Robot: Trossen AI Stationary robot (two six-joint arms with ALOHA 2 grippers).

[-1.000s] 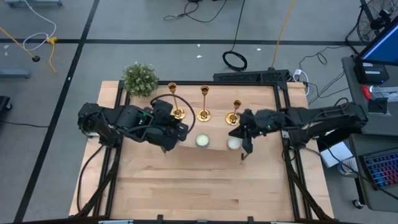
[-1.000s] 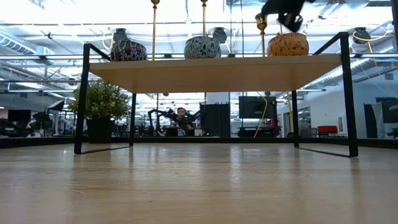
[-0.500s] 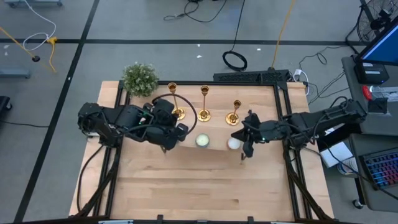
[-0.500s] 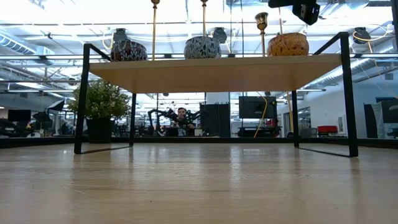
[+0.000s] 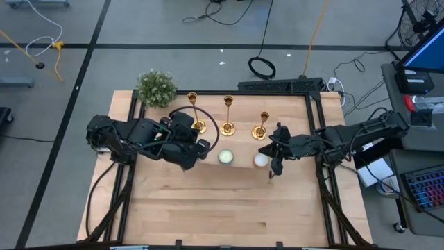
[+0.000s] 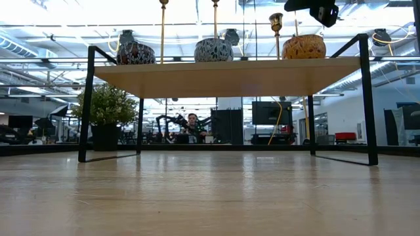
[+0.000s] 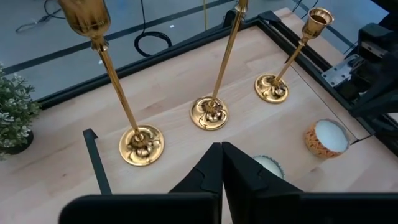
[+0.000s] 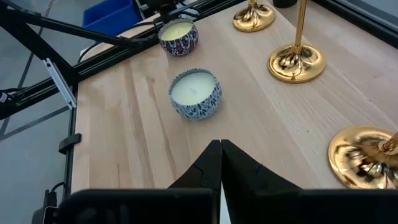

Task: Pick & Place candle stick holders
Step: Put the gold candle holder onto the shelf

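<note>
Three gold candlesticks stand upright in a row on a wooden shelf [image 5: 236, 167] with a black wire frame, set on the tabletop [image 5: 229, 208]: the left candlestick [image 5: 194, 114], the middle candlestick [image 5: 227, 117] and the shorter right candlestick [image 5: 261, 125], each apart from its neighbours, none of them held. The left hand [image 5: 186, 165] hovers over the shelf's near left part, just near of the left candlestick, its fingers [image 7: 214, 168] pressed together on nothing. The right hand [image 5: 272, 167] hangs over the shelf's right end, just near of the right candlestick, its fingers [image 8: 214, 163] likewise together and empty. Three small candles in patterned tins sit on the shelf in front of the candlesticks: one at the middle [image 5: 225, 157], one at the right [image 5: 260, 160], and a third at the left [image 6: 136, 52] seen from table height. From that level view the candlestick stems rise above the shelf top, with the right hand's dark body at the upper right. A small potted plant [image 5: 156, 88] stands at the tabletop's far left corner, beside the shelf. In the room beyond, a person [image 6: 191, 124] sits among equipment.
</note>
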